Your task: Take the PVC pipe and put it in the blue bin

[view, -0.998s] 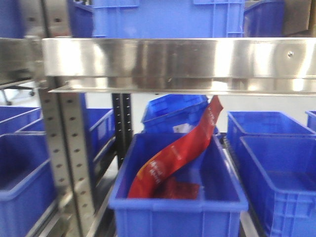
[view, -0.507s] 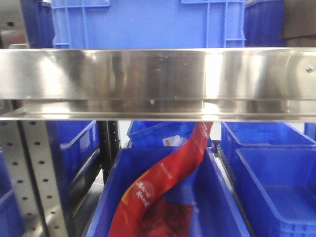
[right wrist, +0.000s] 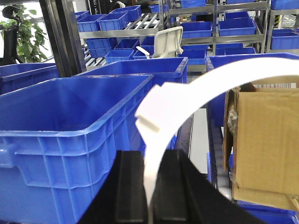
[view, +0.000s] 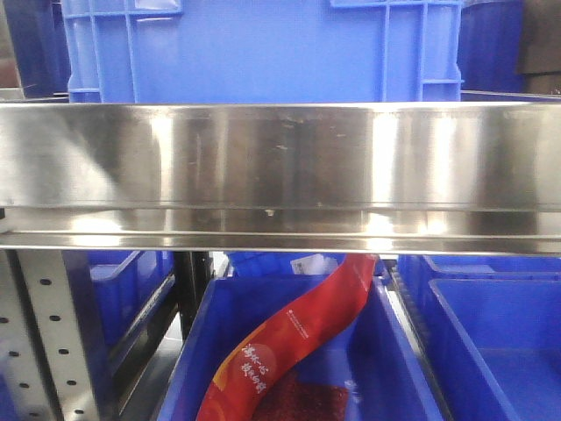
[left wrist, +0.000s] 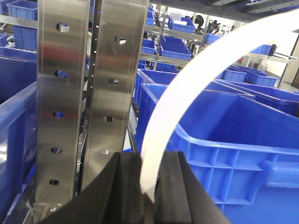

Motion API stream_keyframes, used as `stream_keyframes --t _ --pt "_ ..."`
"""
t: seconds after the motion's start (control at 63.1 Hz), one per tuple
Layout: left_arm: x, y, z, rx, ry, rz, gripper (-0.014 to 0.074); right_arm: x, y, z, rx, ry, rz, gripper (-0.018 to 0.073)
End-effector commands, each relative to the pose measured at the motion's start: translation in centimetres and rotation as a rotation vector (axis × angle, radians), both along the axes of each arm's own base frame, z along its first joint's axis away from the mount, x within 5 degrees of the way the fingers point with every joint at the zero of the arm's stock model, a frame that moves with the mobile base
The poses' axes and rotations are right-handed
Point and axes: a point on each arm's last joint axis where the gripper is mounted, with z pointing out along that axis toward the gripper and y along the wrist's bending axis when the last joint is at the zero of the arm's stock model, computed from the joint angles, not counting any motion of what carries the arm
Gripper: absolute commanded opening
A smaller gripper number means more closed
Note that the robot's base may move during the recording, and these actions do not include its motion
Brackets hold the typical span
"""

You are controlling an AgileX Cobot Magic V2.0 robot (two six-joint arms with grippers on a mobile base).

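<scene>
Steel upright (left wrist: 60, 93): fills the left of the left wrist view, just beside the jaws.
Left gripper (left wrist: 148, 184): black fingers pinched on the lower end of the PVC pipe (left wrist: 162, 122).
Pipe's lie: it rises straight out of the jaws, then its long arc bends up and rightward, toward the side where the blue bin (left wrist: 224, 149) stands.
Same blue bin (right wrist: 70, 135): open, left of the other arm's jaws.
Right gripper (right wrist: 152, 186): also clamped on a white arc with a tab near the jaws, sweeping right toward a cardboard box (right wrist: 266, 140).
Same piece?: probably the pipe's two ends, though no view shows both together.
Front view: both arms are out of frame.
Coming move: likely carrying the arc over a bin mouth; both arms are equally near, since each one grips.
</scene>
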Motion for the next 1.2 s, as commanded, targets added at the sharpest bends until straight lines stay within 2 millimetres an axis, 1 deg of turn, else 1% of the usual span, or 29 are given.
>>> stream_keyframes --t 0.0,0.364,0.634,1.188 --pt "-0.15 0.01 0.35 -0.011 -0.029 -0.001 -0.0111 -0.08 -0.03 0.26 -0.008 -0.033 -0.003 -0.0168" --pt "-0.15 0.01 0.35 -0.011 -0.029 -0.001 -0.0111 -0.08 -0.03 0.26 -0.008 -0.033 -0.003 -0.0168" --pt "-0.18 0.08 0.88 -0.021 -0.086 0.006 -0.0111 -0.08 -0.03 0.26 -0.008 -0.033 -0.003 -0.0168" --pt "-0.19 0.1 1.08 -0.033 -0.106 0.007 -0.0111 -0.09 -0.03 0.27 -0.008 -0.034 -0.003 -0.0168"
